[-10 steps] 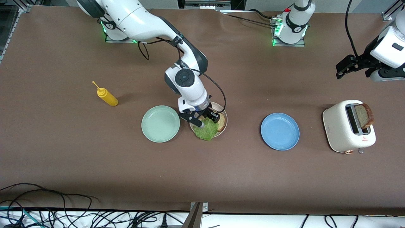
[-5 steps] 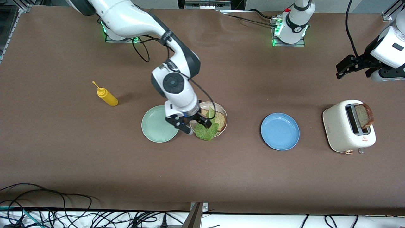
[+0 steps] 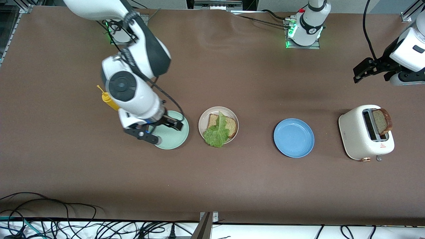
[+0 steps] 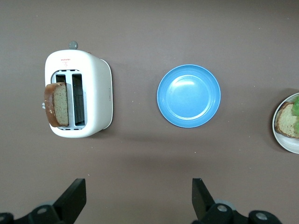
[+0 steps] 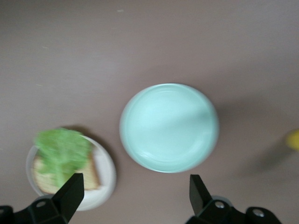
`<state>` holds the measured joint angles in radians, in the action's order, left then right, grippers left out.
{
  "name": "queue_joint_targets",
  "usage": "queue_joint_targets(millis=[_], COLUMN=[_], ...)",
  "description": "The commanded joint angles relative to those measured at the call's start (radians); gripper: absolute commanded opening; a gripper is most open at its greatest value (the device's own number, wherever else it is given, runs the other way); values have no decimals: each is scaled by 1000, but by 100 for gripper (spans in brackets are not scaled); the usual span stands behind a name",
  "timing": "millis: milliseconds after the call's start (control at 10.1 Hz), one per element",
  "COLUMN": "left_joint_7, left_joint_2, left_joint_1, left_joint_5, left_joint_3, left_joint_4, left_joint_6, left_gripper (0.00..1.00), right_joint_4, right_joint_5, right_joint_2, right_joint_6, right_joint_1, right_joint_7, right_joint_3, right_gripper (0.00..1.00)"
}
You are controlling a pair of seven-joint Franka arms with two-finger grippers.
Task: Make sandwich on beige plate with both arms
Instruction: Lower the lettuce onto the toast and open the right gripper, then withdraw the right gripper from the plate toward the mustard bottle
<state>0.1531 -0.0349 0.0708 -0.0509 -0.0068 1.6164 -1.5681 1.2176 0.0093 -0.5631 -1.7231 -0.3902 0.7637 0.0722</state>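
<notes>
A: What sits in each container?

B: The beige plate [image 3: 203, 118], round with a raised rim, holds one square brown bread slice [image 3: 230, 126] with a ruffled green lettuce leaf [image 3: 216, 134] lying across it; the leaf droops over the rim on the side nearer the front camera. The mint green plate [image 3: 172, 139] beside it, toward the right arm's end, has nothing in it. The blue plate [image 3: 294, 137], toward the left arm's end, is bare too. The cream toaster [image 3: 360, 139] has a second crusted bread slice [image 3: 382, 121] standing up out of one slot.

A: And the grippers relative to that sandwich?

B: The right gripper [image 3: 156, 131] hangs over the mint green plate's edge, beside the beige plate and apart from it, its fingers spread wide with nothing between them. The left gripper [image 3: 373, 68] waits up over the table at the left arm's end, near the toaster; the left wrist view shows its fingers [image 4: 72, 200] wide apart and empty.

A: Anything else?

B: A yellow squeeze bottle [image 3: 111, 100] with a thin nozzle, partly covered by the right arm, on the matte brown tabletop [image 3: 232, 182].
</notes>
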Motion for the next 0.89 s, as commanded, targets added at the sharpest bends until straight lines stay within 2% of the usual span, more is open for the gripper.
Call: queue_joint_targets(millis=[0, 198, 297, 594, 791], left_joint_7=[9, 9, 9, 8, 8], left_joint_2=[9, 10, 10, 15, 15], left_joint_1=[-2, -2, -3, -12, -29], left_joint_5=[-27, -29, -29, -21, 25], left_joint_3=[-5, -5, -5, -1, 2], left_joint_4=[-27, -27, -27, -27, -27], left_joint_6=[22, 22, 22, 22, 22], left_gripper=[100, 100, 100, 100, 100], right_joint_4=[65, 101, 137, 249, 354], right_joint_5=[11, 5, 3, 4, 8], right_joint_2=[118, 179, 204, 250, 281], right_joint_6=[164, 265, 275, 223, 122], right_joint_1=[4, 4, 4, 4, 4], right_joint_7=[-227, -412, -470, -616, -703], right_joint_3=[-128, -251, -299, -415, -466], right_gripper=[100, 100, 100, 100, 100])
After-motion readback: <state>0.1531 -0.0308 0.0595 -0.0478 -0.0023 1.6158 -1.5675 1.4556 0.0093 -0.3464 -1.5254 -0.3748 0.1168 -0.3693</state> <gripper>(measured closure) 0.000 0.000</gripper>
